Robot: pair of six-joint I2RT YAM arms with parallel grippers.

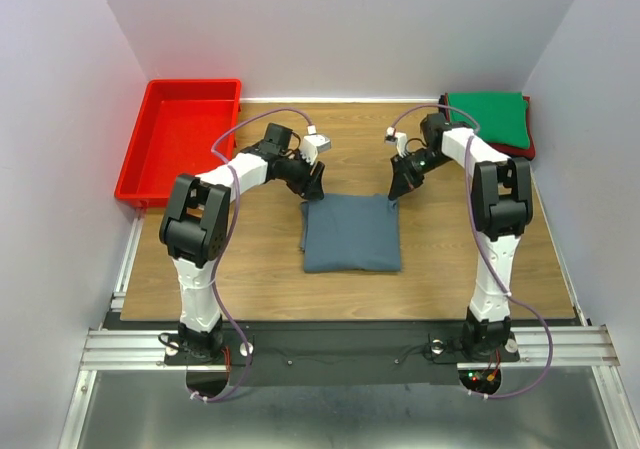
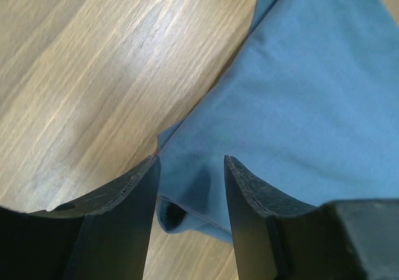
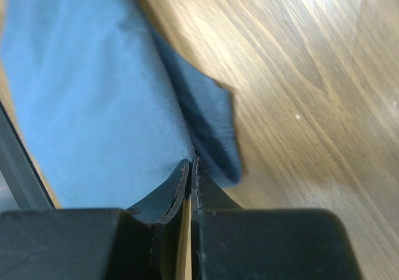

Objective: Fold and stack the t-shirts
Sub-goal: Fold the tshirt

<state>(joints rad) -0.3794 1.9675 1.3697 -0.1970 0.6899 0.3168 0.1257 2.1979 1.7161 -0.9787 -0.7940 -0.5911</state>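
A slate blue-grey t-shirt [image 1: 350, 232] lies folded into a rectangle on the wooden table between the arms. My left gripper [image 1: 312, 185] is at its far left corner. In the left wrist view that gripper [image 2: 191, 161] is open, its fingers straddling the corner of the shirt [image 2: 299, 93] without pinching it. My right gripper [image 1: 397, 189] is at the far right corner. In the right wrist view it [image 3: 190, 163] is shut, with its tips pinching the corner of the shirt [image 3: 93, 93]. A folded green t-shirt [image 1: 488, 119] lies on a red one [image 1: 528, 149] at the back right.
A red plastic tray [image 1: 135, 169] stands at the back left, partly off the table's left edge. White walls close in the back and both sides. A metal rail [image 1: 340, 344] runs along the near edge by the arm bases.
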